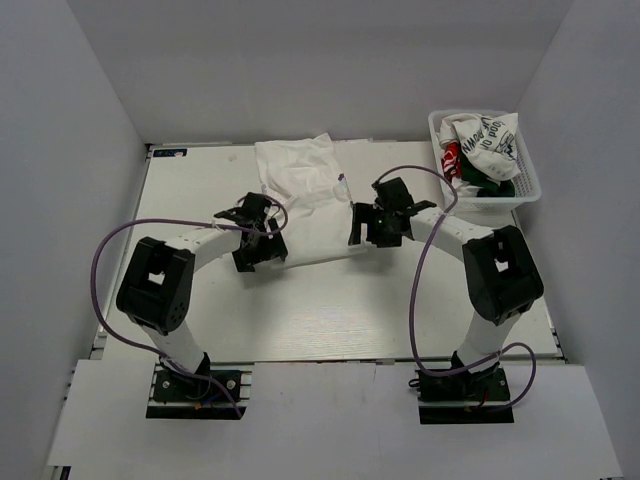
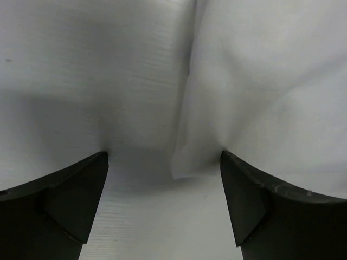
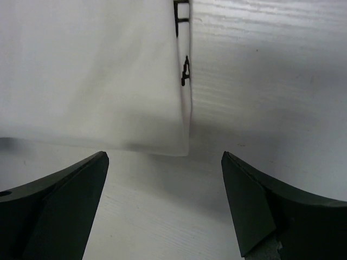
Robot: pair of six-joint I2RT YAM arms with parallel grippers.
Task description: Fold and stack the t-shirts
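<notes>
A white t-shirt (image 1: 305, 185) lies partly folded on the table, between my two arms. My left gripper (image 1: 260, 248) hangs open just off its near left corner. In the left wrist view that corner (image 2: 255, 86) lies ahead of the open left gripper (image 2: 162, 181), and nothing is between the fingers (image 2: 65, 206). My right gripper (image 1: 365, 228) stands open at the near right corner. The right wrist view shows the folded edge (image 3: 97, 76) with black lettering (image 3: 184, 70) just ahead of the open, empty right gripper (image 3: 165, 181). More crumpled t-shirts (image 1: 487, 140), one with a red patch (image 1: 451, 160), fill the basket.
A white plastic basket (image 1: 531, 186) stands at the back right corner of the table. Grey walls close the table in at the back and on both sides. Purple cables loop from each arm down to its base.
</notes>
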